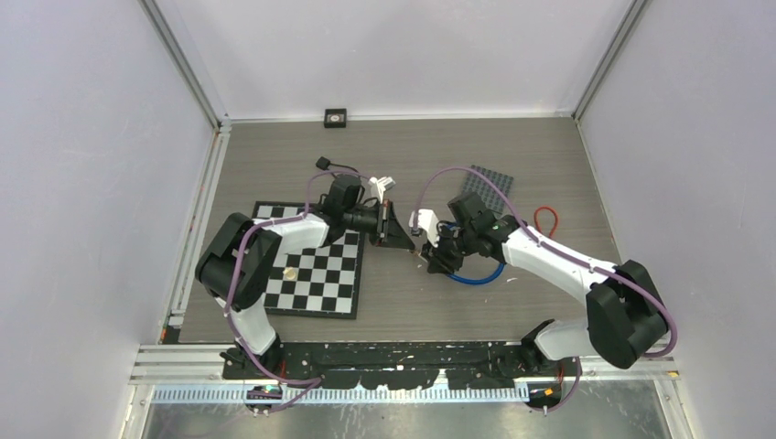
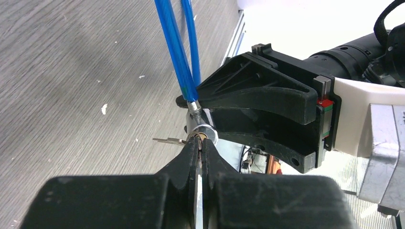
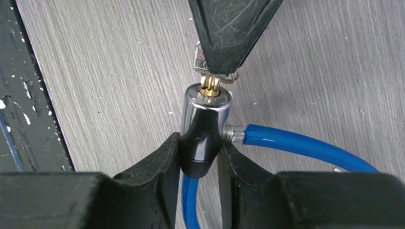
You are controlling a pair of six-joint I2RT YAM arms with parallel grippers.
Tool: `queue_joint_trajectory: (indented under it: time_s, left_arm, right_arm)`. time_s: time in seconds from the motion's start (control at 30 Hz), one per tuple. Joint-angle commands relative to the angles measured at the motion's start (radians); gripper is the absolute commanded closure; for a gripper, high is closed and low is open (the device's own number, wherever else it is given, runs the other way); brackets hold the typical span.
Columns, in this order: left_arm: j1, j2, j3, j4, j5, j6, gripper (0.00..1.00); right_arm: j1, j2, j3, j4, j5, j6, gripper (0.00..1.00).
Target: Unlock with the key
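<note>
A cable lock (image 3: 205, 119), with a chrome and black barrel and a blue cable (image 3: 296, 145), hangs just above the table. My right gripper (image 3: 199, 145) is shut on the black lower end of the barrel, a finger pressing on each side. A brass key (image 3: 210, 83) sits in the keyhole at the chrome top. My left gripper (image 2: 200, 143) is shut on the key's head, its tips nearly touching. A second key (image 2: 169, 140) on the ring sticks out sideways. From above, the left gripper (image 1: 407, 240) and the right gripper (image 1: 437, 251) meet tip to tip mid-table.
A chessboard mat (image 1: 316, 265) with a small gold piece (image 1: 288, 273) lies under the left arm. Behind the right arm are a dark grey pad (image 1: 490, 183) and a red ring (image 1: 546, 219). A white camera mount is fixed to the left gripper. The blue cable (image 1: 476, 277) loops on the table.
</note>
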Motion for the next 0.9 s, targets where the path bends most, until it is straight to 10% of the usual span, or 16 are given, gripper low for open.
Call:
queue_joint_trajectory:
  time_s: [0.0, 0.5, 0.87]
  left_arm:
    - [-0.004, 0.004, -0.004, 0.091, 0.079, -0.048, 1.0]
    - [-0.092, -0.102, -0.049, 0.174, 0.095, 0.161, 1.0]
    - [-0.087, 0.065, 0.145, -0.195, 0.099, 0.0, 1.0]
  right_arm:
    - [-0.022, -0.075, 0.022, 0.056, -0.034, 0.011, 1.0]
    - [-0.076, -0.041, 0.101, -0.136, -0.332, -0.075, 1.0]
    - [-0.061, -0.145, 0.035, 0.072, 0.07, 0.014, 1.0]
